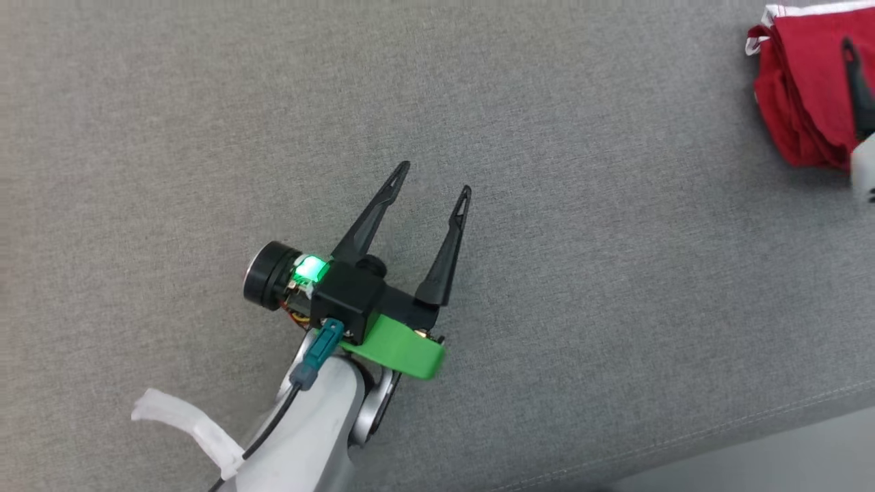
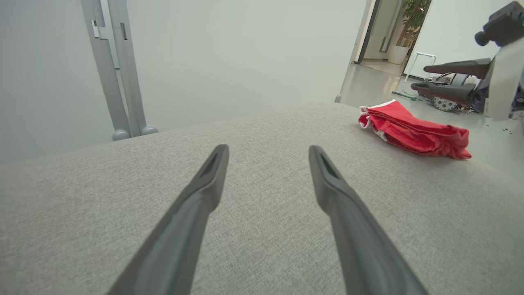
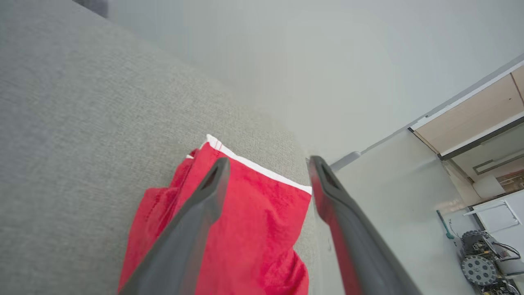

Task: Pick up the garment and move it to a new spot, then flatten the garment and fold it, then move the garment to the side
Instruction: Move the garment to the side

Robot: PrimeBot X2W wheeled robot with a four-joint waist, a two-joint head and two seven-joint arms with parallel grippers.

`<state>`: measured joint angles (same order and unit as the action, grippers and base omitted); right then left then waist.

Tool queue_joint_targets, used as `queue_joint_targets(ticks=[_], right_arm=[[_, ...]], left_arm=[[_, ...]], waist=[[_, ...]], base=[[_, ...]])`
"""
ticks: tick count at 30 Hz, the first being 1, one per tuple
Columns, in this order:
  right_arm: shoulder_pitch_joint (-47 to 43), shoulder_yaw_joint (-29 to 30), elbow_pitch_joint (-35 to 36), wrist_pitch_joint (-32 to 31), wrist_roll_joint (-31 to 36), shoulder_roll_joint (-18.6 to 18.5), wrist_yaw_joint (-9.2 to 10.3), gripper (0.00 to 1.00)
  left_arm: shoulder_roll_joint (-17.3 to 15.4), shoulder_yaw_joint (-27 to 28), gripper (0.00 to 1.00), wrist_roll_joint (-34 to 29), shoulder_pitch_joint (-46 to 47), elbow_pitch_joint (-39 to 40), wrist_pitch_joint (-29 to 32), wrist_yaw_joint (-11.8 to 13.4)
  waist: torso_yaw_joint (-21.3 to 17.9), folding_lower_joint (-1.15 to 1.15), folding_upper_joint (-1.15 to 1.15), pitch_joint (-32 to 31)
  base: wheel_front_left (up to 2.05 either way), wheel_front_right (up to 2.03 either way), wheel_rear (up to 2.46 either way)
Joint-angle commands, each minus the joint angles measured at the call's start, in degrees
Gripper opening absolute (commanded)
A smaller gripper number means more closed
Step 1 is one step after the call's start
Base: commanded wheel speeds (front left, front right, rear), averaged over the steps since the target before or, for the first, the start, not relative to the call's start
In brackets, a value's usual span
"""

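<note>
The garment [image 1: 800, 96] is a red cloth with white trim, folded into a thick bundle at the far right edge of the grey cushion [image 1: 547, 205]. It also shows in the left wrist view [image 2: 413, 129] and under my right fingers [image 3: 254, 229]. My right gripper [image 3: 266, 164] hovers just above it, open, with nothing between the fingers; one dark finger [image 1: 858, 82] shows in the head view. My left gripper [image 1: 434, 179] stands open over bare cushion, well left of the garment, holding nothing.
The grey cushion's front seam and edge [image 1: 683, 444] run along the lower right, with pale floor beyond. A grey metal post [image 2: 118, 82] stands behind the cushion. A small wheeled machine [image 3: 479, 268] sits on the floor off the right side.
</note>
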<state>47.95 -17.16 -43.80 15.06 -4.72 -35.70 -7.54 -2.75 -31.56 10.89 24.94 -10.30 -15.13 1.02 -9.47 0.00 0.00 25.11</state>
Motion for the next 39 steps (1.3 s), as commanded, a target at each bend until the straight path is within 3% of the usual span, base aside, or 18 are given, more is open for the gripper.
queue_joint_targets(ticks=[1,12,21,25,30,39], right_arm=[[-1.77,0.91,1.64,0.16,-1.31,1.85,0.1,1.0],[-15.7,5.48,18.07,0.15,-9.63,12.3,0.1,1.0],[-30.03,8.43,27.07,0.16,-9.44,21.56,0.08,1.0],[-34.12,9.29,28.95,0.15,-8.17,25.24,0.08,1.0],[-38.16,11.21,31.33,0.15,-6.17,29.15,0.08,1.0],[-43.28,12.27,33.41,0.16,-3.3,31.71,0.08,1.0]], left_arm=[[-0.28,0.88,1.0,0.24,-1.44,0.18,-0.01,0.08],[-0.27,8.6,1.0,1.57,-10.86,2.82,-0.01,-0.35],[-0.27,14.76,1.0,4.32,-19.83,4.31,-0.01,-0.89],[-0.27,16.95,1.0,6.1,-22.56,4.86,-0.01,-0.45],[-0.25,17.14,1.0,3.6,-24.6,4.6,-0.01,-1.17],[-0.25,16.71,1.0,4.18,-26.41,4.5,-0.01,-0.97]], waist=[[0.23,0.0,0.0,-3.87],[3.59,0.0,0.0,-16.59],[7.21,0.0,0.0,-23.86],[8.51,0.0,0.0,-24.89],[9.9,0.0,0.0,-25.67],[10.84,0.0,0.0,-26.01]], base=[[0.0,0.0,0.0],[0.0,0.0,0.0],[0.0,0.0,0.0],[0.0,0.0,0.0],[0.0,0.0,0.0],[0.0,0.0,0.0]])
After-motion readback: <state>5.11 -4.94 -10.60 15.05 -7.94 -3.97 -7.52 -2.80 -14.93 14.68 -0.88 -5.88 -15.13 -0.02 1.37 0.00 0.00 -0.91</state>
